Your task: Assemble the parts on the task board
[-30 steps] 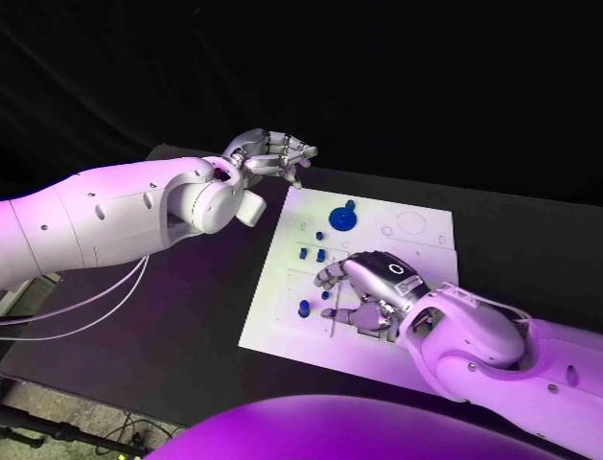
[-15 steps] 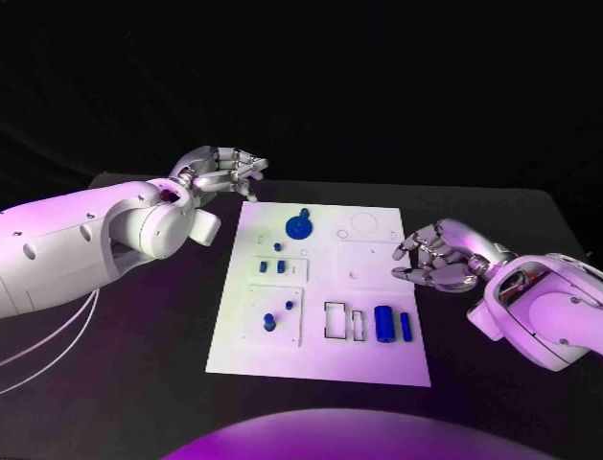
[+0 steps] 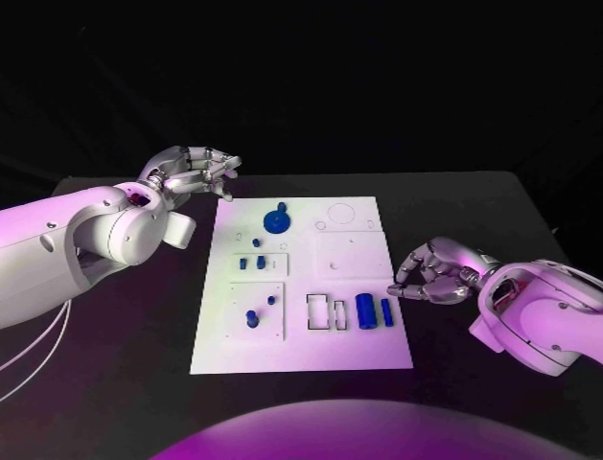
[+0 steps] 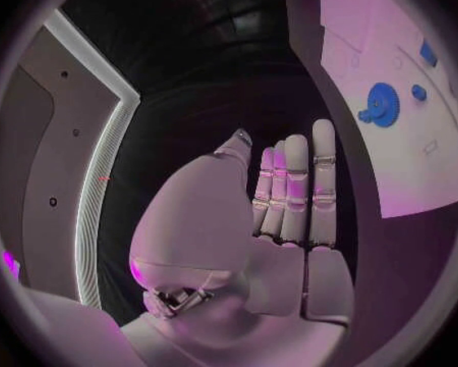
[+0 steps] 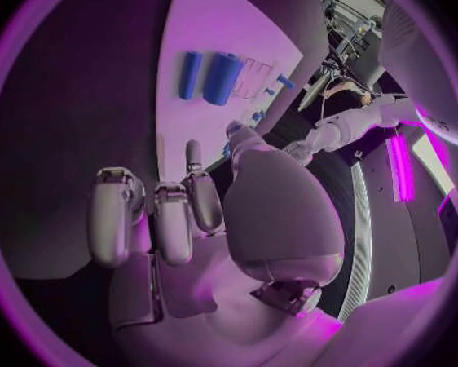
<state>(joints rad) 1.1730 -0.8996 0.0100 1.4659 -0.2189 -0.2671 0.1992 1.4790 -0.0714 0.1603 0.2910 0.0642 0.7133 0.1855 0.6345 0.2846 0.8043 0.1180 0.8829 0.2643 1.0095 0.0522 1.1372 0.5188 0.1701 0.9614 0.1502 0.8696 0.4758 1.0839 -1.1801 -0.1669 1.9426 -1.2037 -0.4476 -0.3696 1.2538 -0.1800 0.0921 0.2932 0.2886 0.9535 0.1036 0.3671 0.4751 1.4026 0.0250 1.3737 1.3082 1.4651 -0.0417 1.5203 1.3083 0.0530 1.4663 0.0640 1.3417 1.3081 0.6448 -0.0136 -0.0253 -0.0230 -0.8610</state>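
Task board [image 3: 301, 355] lies mid-table with blue cylinders [image 3: 366, 311] at its near right edge. Your right hand [image 3: 435, 272], fingers curled in on nothing, sits just beside them; uncurl before reaching. Left hand [image 3: 191, 172], loosely curled and empty, hovers off the board's far left corner.
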